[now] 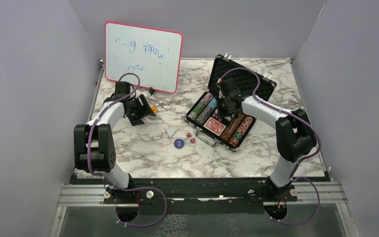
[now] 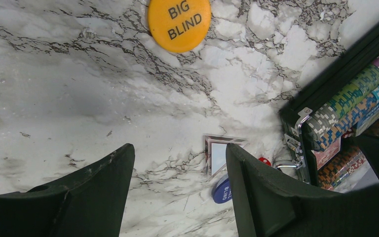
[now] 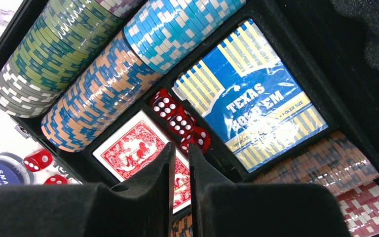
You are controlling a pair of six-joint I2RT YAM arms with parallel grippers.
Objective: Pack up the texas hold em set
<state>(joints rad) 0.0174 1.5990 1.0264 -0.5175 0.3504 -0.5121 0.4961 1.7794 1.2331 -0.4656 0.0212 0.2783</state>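
Observation:
The black case lies open at the right, holding striped chip stacks, red-backed cards, a blue card box and three red dice. My right gripper hangs shut and empty just over the cards, close to those dice. On the marble left of the case lie a blue button and two red dice. An orange "BIG BLIND" button rests further left. My left gripper stands open above bare table, short of the orange button.
A pink-framed whiteboard stands on the table behind the left arm. A small clear plastic piece lies near the blue button. The case lid stands raised behind the right gripper. Grey walls enclose the table.

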